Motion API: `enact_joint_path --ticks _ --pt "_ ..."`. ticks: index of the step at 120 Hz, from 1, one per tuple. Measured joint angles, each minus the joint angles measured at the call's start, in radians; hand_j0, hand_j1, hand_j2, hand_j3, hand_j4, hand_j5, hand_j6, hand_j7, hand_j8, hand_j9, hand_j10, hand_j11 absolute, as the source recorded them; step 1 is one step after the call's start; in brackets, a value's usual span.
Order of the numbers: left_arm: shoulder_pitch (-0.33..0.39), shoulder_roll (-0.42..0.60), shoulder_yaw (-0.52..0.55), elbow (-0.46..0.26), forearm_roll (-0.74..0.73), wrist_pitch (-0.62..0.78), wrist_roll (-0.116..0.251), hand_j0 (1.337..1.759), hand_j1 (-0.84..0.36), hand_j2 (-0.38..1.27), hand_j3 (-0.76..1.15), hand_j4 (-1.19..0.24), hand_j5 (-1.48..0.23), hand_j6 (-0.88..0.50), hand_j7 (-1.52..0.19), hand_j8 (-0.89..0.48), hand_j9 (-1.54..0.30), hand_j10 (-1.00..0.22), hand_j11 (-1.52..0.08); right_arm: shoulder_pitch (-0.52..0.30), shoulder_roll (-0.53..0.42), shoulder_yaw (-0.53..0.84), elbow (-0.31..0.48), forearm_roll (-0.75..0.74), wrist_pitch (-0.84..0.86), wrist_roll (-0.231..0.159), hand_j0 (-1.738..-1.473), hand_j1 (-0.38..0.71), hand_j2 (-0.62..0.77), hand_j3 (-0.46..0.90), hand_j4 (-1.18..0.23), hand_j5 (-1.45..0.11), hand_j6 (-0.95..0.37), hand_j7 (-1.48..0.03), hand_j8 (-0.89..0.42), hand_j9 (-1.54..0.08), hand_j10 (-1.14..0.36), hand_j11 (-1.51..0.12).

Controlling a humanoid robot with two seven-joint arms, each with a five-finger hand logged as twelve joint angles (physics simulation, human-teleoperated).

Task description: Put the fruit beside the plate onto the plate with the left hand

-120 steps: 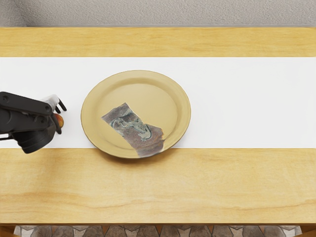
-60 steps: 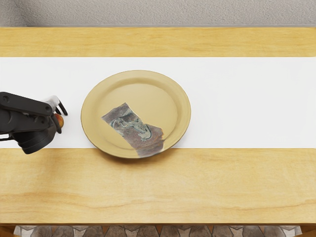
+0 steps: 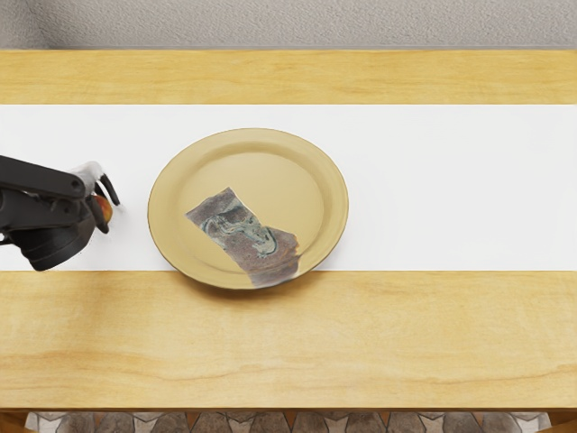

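Left hand (image 3: pixel 68 221), mid-left of frame, fingers curled round orange-red fruit (image 3: pixel 105 208); plate (image 3: pixel 270 167) lies near, to fruit's right, toward frame centre; rightward carry likely next.

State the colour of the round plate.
Mustard yellow round plate, with a grey-brown mottled patch; head view shows it best.

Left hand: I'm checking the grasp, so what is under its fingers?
A sliver of orange-red fruit shows under the curled fingers of the left hand; the rest is covered.
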Motion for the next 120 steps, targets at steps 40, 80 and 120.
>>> enact_joint_path --ticks 40,80,120 --pt "-0.153 0.136 0.032 -0.118 0.004 0.001 0.001 1.650 -0.24 0.19 0.00 -0.78 -1.02 -0.48 -1.01 -0.42 -1.04 -0.65 -1.05 0.000 0.000 0.000 0.000 0.000 0.000 0.000 -1.658 -0.30 -0.01 0.00 -0.04 -0.05 -0.04 -0.05 -0.04 -0.05 -0.04 -0.05" --pt "-0.251 0.184 -0.030 -0.179 0.011 0.000 -0.002 1.649 -0.23 0.20 0.00 -0.78 -1.03 -0.48 -1.03 -0.42 -1.04 -0.66 -1.05 0.000 0.000 0.000 0.000 0.000 0.000 0.000 -1.658 -0.30 -0.01 0.00 -0.04 -0.05 -0.04 -0.05 -0.04 -0.05 -0.04 -0.05" --pt "-0.278 0.177 -0.211 -0.247 0.010 -0.002 -0.006 1.651 -0.24 0.21 0.00 -0.76 -1.06 -0.46 -1.05 -0.42 -1.03 -0.64 -1.04 0.000 0.000 0.000 0.000 0.000 0.000 0.000 -1.658 -0.30 -0.01 0.00 -0.04 -0.05 -0.04 -0.05 -0.04 -0.05 -0.04 -0.05"
